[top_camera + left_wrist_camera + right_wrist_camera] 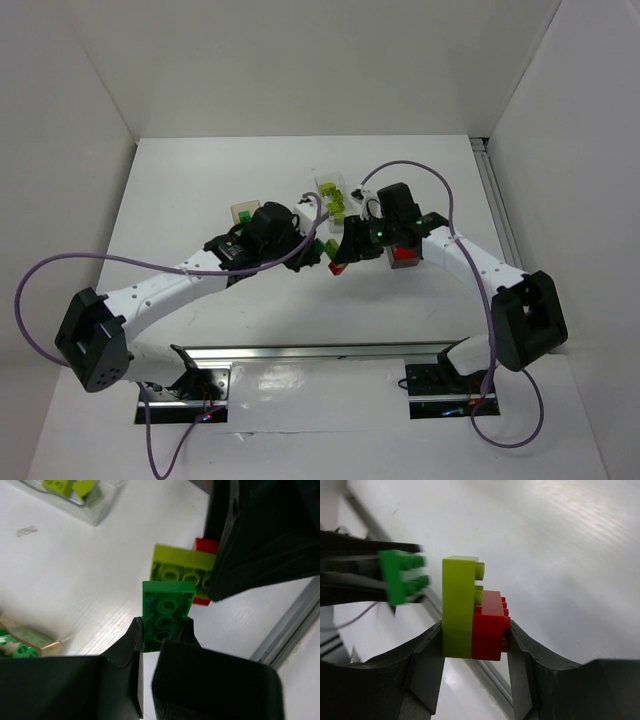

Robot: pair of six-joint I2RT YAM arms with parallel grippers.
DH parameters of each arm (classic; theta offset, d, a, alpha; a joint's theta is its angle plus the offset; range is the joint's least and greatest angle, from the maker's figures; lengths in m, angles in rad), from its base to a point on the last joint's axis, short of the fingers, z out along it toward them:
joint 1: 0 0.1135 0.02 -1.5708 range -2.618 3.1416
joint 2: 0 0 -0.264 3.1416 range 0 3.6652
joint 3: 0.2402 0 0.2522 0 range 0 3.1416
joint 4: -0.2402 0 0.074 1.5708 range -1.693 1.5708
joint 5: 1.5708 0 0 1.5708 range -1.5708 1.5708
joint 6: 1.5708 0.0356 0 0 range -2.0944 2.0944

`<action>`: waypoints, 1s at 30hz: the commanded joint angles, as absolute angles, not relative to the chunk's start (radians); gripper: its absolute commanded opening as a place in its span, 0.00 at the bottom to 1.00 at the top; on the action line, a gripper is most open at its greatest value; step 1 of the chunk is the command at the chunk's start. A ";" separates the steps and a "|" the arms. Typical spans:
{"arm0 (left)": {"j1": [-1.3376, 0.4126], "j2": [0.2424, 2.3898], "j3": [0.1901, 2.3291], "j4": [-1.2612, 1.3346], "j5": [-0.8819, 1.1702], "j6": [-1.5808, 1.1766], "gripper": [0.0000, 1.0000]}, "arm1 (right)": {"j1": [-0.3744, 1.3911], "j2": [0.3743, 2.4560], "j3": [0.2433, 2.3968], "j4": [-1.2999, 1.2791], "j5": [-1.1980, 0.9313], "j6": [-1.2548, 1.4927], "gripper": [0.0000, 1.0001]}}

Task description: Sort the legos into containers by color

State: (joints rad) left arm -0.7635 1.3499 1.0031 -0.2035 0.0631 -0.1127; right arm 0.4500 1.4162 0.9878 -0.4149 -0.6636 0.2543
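The left end effector is pinching a green brick by its near end, underside tubes facing the wrist camera, and holding it above the counter. The right end effector is clamping a stack between its fingers, one finger pressing on the lime brick and the other on the red brick joined to it. The two arms are meeting over the middle of the counter, the green brick sitting just left of the lime one, with a narrow gap showing in the right wrist view. Just beyond them a clear tray is holding lime bricks. A peach tray to the left is holding green bricks. A dark grey tray of red bricks is lying partly hidden under the right arm.
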 commanded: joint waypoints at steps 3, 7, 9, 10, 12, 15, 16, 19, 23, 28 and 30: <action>-0.715 1.292 1.012 -0.167 0.026 -0.135 0.00 | 0.431 1.371 0.965 -0.373 -0.377 0.350 0.29; -0.697 1.307 1.031 -0.187 0.054 -0.162 0.00 | 0.420 1.374 0.980 -0.348 -0.347 0.370 0.29; -0.652 1.343 1.058 -0.215 0.026 -0.204 0.00 | 0.420 1.387 0.991 -0.348 -0.328 0.370 0.29; -0.631 1.362 1.074 -0.233 0.012 -0.225 0.00 | 0.420 1.396 0.991 -0.348 -0.315 0.370 0.29; -0.582 1.409 1.117 -0.322 -0.069 -0.316 0.00 | 0.420 1.396 0.991 -0.348 -0.305 0.370 0.29; -0.490 1.511 1.209 -0.475 -0.196 -0.461 0.00 | 0.420 1.405 0.991 -0.339 -0.305 0.370 0.29; -0.453 1.531 1.233 -0.500 -0.221 -0.495 0.00 | 0.420 1.405 0.982 -0.339 -0.305 0.370 0.29; -0.402 1.591 1.233 -0.499 -0.232 -0.554 0.00 | 0.420 1.405 0.973 -0.330 -0.305 0.370 0.29; -0.358 1.676 1.287 -0.499 -0.245 -0.589 0.00 | 0.420 1.405 0.973 -0.330 -0.305 0.360 0.29; -0.322 1.762 1.383 -0.543 -0.281 -0.620 0.00 | 0.420 1.405 0.963 -0.330 -0.296 0.360 0.29; -0.313 1.811 1.437 -0.586 -0.290 -0.620 0.10 | 0.420 1.405 0.954 -0.330 -0.296 0.360 0.29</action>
